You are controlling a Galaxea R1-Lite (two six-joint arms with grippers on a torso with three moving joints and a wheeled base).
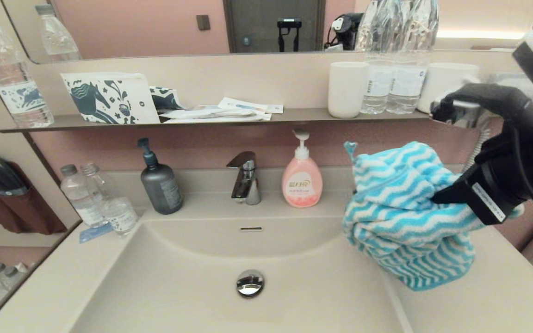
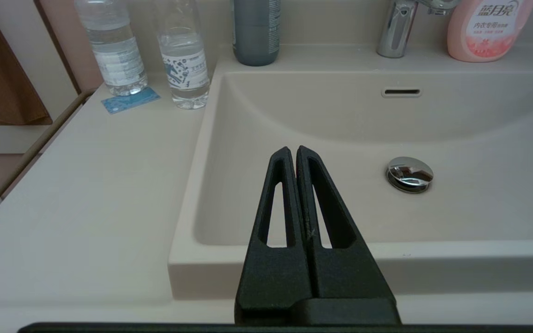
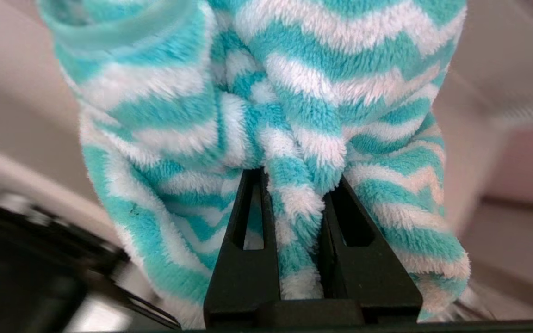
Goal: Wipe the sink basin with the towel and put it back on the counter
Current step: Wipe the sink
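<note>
Above the counter (image 1: pixel 502 296), right gripper (image 3: pixel 296 185) jaws pinch the bunched zigzag towel (image 1: pixel 405 217); left gripper (image 2: pixel 293 150) jaws pressed together.

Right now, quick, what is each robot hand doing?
Left gripper: shut, holding nothing, parked near the front of the sink basin.
Right gripper: shut on the striped towel, lifted at the basin's right edge.

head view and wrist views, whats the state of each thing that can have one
turquoise and white zigzag towel: bunched, lifted, hanging over the basin's right edge
right gripper: shut on the towel
left gripper: shut, empty, at the basin's front rim
beige sink basin: empty of objects
round chrome drain plug: sits raised above the basin floor
chrome faucet: no water running
pink pump soap bottle: upright
dark grey pump bottle: upright
</note>
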